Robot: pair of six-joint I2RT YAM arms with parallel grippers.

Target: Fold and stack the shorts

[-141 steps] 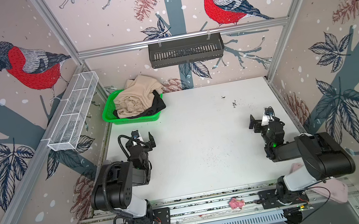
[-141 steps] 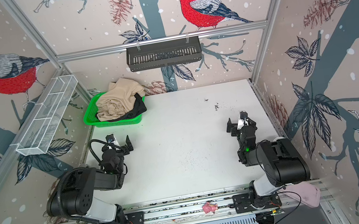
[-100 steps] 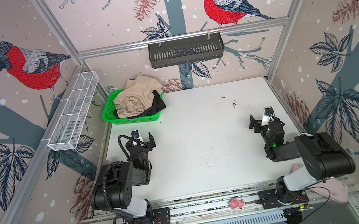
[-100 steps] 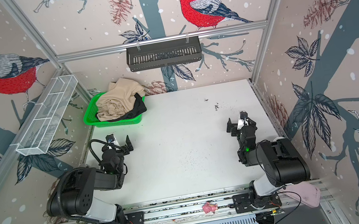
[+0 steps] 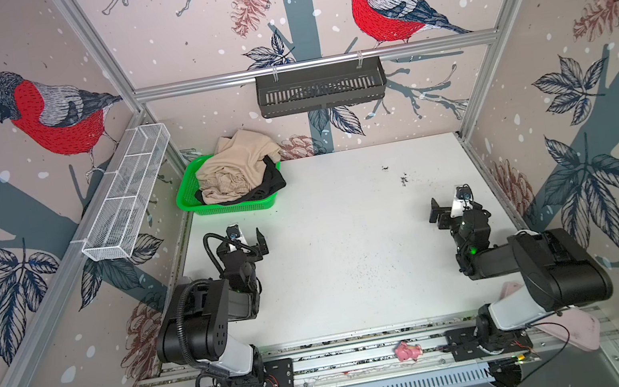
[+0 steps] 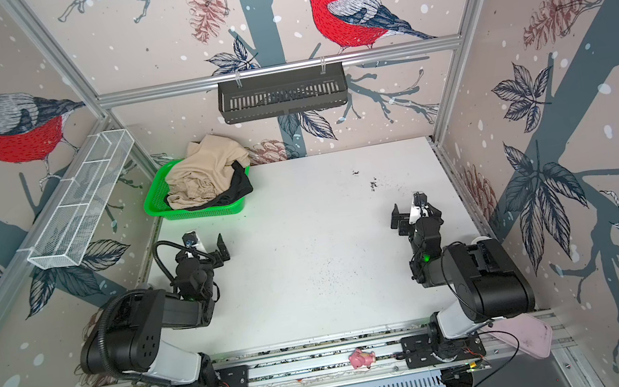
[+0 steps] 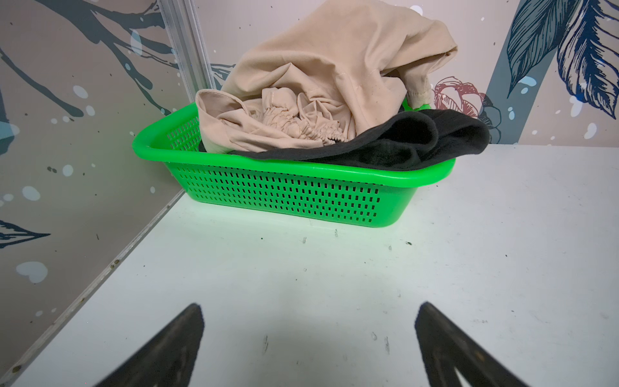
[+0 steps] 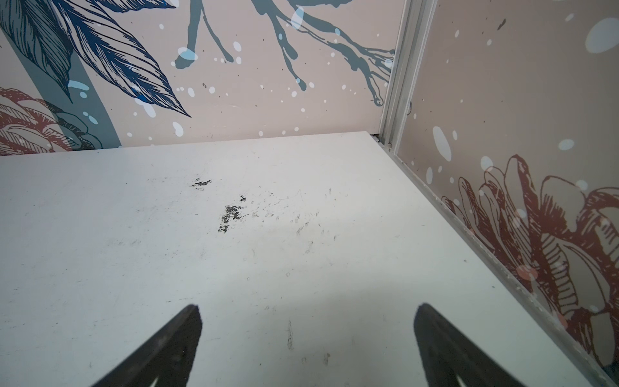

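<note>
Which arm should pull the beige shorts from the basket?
Left. The left claw, open, faces the green basket close ahead, beige shorts heaped atop the black shorts. The right claw, also open, faces the opposite corner.

Lab test cell: alu frame point(image 5: 312, 64), bird-print panels point(image 5: 188, 24), 2 arms point(image 5: 202, 325) bolted to rail point(image 5: 326, 364).

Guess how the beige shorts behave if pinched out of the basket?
Likely floppy: the beige shorts lie crumpled in soft folds. May drag the black shorts, which they partly cover. The thin perforated green basket might slide too.
</note>
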